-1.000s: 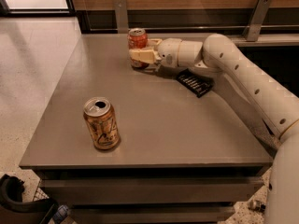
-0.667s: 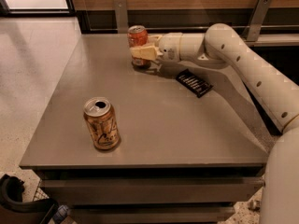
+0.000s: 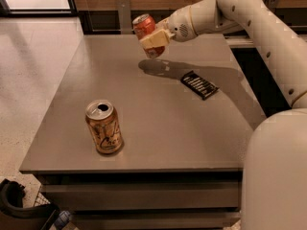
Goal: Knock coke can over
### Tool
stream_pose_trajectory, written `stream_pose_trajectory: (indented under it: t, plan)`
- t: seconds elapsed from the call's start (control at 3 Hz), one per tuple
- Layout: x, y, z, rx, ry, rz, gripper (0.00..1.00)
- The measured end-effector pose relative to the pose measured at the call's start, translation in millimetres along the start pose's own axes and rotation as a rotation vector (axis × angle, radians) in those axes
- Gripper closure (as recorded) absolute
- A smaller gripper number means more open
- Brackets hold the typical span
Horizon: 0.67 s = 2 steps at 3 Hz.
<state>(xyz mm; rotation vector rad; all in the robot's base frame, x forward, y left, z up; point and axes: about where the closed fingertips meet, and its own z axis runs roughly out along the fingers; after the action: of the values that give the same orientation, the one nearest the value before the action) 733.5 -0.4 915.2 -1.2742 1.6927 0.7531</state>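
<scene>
Soft, perhaps overhead light; gripper [image 3: 153,39] holding coke can [image 3: 143,24] aloft shadows the table [image 3: 158,128].

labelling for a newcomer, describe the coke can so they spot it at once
Start at the grey table, then look to its far edge, where the robot's hand grips the coke can, tilted above the surface. It is small and red-orange with a silver top, unlike the larger gold can standing near the front.
</scene>
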Motion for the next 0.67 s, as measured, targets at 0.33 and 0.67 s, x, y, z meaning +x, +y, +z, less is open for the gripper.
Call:
stream_pose_trajectory:
  t: [0.33, 0.67]
  plan:
    - [-0.9, 6.3, -4.6, -0.006, 0.143, -0.017, 1.0]
    - [2.7, 9.3, -4.1, 0.005, 0.287, -0.028, 1.0]
